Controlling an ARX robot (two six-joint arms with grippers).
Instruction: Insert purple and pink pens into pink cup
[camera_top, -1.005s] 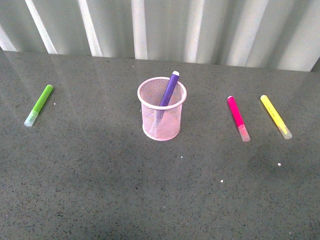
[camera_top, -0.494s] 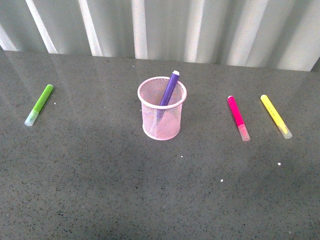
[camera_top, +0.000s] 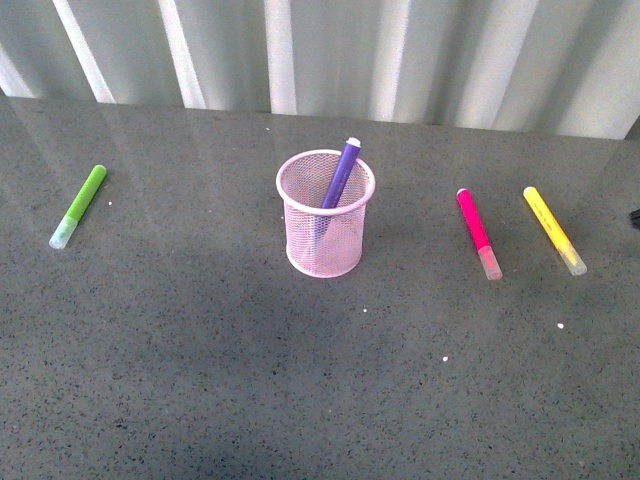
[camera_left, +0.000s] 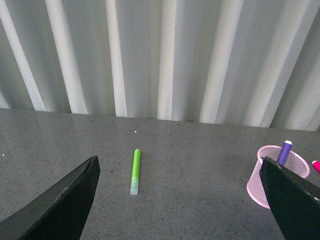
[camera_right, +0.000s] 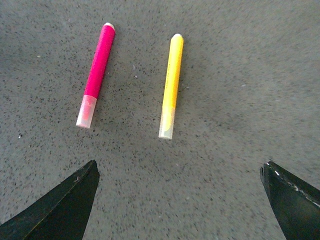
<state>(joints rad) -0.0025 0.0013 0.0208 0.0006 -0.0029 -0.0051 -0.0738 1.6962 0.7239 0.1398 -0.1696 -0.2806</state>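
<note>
Left jaws, right jaws wide apart, empty; the right face pink pen and yellow marker by counter's right edge.

Pink pen and yellow marker lie side by side, not touching, on grey speckled surface. Right hand spread wide, empty.

You see a light-pink wire-mesh cup, a purple pen, a magenta pen and yellow marker with translucent caps, a lime-green marker, a dark-grey white-flecked table, and a grey-and-white striped wall at 12 o'clock.
</note>
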